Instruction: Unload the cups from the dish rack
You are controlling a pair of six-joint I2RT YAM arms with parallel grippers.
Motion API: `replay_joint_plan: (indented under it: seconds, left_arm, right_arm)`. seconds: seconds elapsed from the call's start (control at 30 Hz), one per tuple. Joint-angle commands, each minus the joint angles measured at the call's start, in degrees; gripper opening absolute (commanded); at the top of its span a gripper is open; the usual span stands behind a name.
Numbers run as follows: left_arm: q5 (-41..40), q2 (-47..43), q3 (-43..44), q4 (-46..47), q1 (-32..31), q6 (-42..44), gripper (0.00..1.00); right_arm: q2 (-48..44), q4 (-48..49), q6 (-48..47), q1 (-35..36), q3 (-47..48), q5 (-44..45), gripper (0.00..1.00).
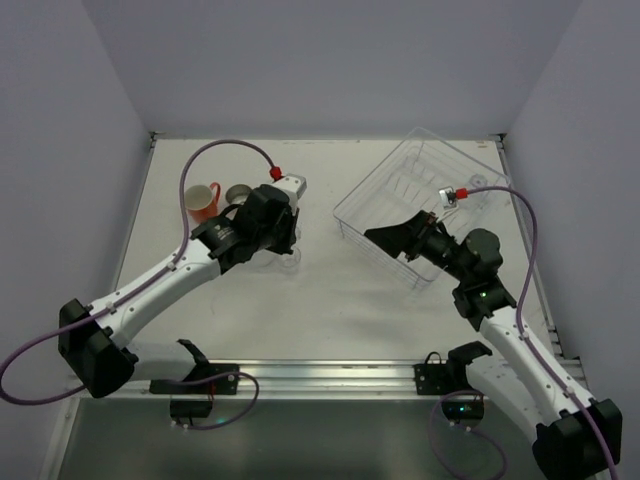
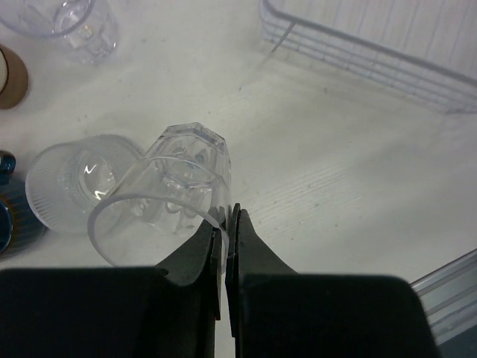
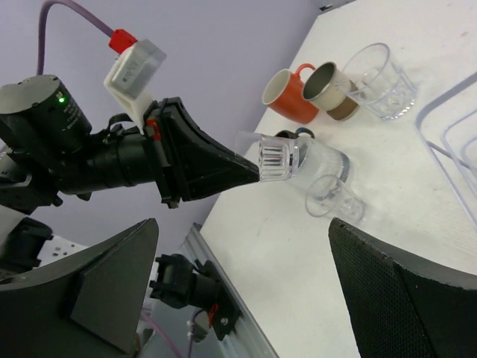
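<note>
Robotics laboratory, a test cell. A white surface is boxed in on three sides by bare, pale violet walls. The left arm and the right arm are bolted to a metal rail at its near edge. Exposed purple cables loop over both arms. Cups and a clear rack are the only household items on it.
</note>
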Motion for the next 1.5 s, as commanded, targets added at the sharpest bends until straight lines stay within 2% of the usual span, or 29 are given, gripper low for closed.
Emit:
replay_joint_plan:
  seconds: [0.0,0.47,1.1,1.17,1.27,1.3,1.47]
  left_arm:
    - [-3.1,2.08,-0.21,-4.04,0.05,2.64,0.0]
    - [0.41,7.88,0.14,-4.39,-0.21,5.19,0.0]
    - [-3.1,16.05,5.68,-9.66,-2.14,10.37,0.0]
    - [-3.81,17.37,6.65,-10.72,-2.32,10.9,0.04]
    - [-5.12,18.69,7.61,-11.69,-2.76,11.52,0.16]
    - [-5.48,18.87,7.7,-11.77,-2.85,11.7,0.24]
    - [-7.5,19.48,7.97,-12.13,-3.11,11.96,0.29]
  right_arm:
    - [-2.38,-10.08,-7.17,0.09,3.16,4.69,0.99]
    - [-3.88,-13.26,-9.72,0.09,3.07,8.65,0.99]
    - [-3.26,-13.7,-10.42,0.0,3.33,9.71,0.99]
    - [-3.09,-13.61,-10.42,0.0,3.42,9.88,0.99]
    - [-3.09,-14.4,-10.77,0.0,3.95,11.02,0.99]
    - [-3.17,-14.67,-11.21,0.0,4.3,11.46,0.99]
    - [-3.17,-16.86,-12.36,0.0,5.27,13.75,0.99]
